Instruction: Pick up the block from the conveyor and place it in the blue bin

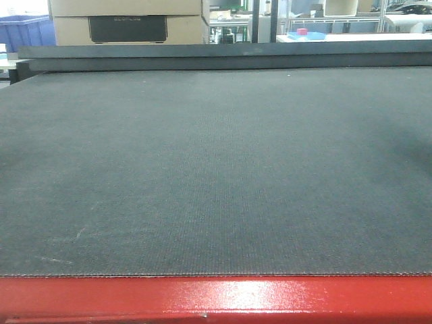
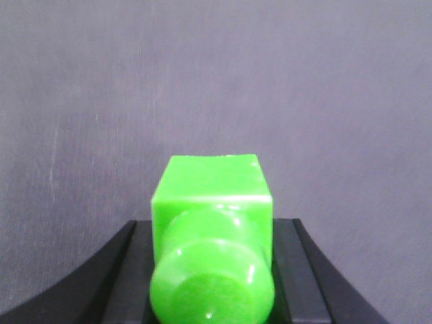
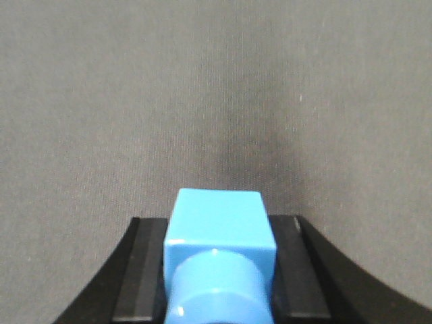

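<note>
Currently in hand: the carry, by my reading; the grab looks done and the placing is not yet done.
Right gripper (image 3: 217,233): narrowed onto the block (image 3: 219,219), with black fingers (image 3: 148,270) pressed to both its sides.
Block: bright blue with a round stud facing the wrist camera, seen against the belt's weave; its height above the belt cannot be told.
Left gripper (image 2: 212,229): closed the same way around a green block (image 2: 212,179).
Conveyor (image 1: 216,169): a wide dark grey belt with a red frame (image 1: 216,297) along the near edge; neither arm shows in the front view.
Blue bin (image 1: 23,30): a blue crate far back on the left, beyond the belt, too far off to be the target.
Next move: carry the block to a blue bin not in view, keep the grip firm, and open only once above it.
</note>
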